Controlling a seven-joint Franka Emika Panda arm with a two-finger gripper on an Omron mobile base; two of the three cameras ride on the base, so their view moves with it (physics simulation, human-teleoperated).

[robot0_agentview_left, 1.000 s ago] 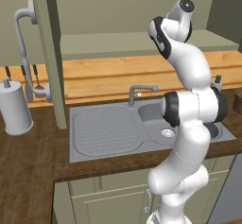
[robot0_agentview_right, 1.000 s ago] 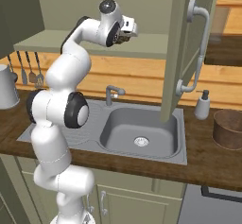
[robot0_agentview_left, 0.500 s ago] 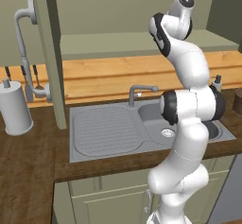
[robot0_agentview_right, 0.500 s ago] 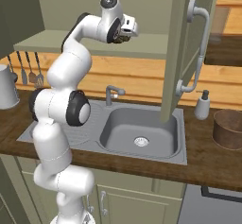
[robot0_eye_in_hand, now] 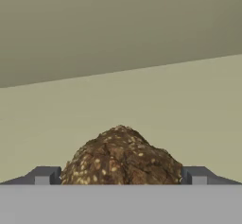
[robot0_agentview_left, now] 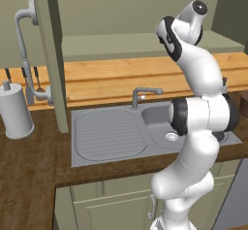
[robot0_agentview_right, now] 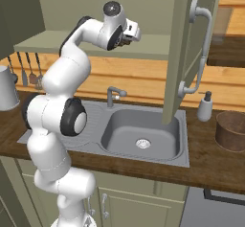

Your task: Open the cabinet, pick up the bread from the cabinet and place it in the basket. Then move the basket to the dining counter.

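Brown seeded bread between the wide-spread fingertips of the gripper, pinched.

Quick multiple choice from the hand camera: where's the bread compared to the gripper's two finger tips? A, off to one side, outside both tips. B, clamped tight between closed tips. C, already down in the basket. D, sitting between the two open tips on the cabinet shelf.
B. In the hand view the bread is clamped between the tips of the gripper, with one tip at each side of the loaf.
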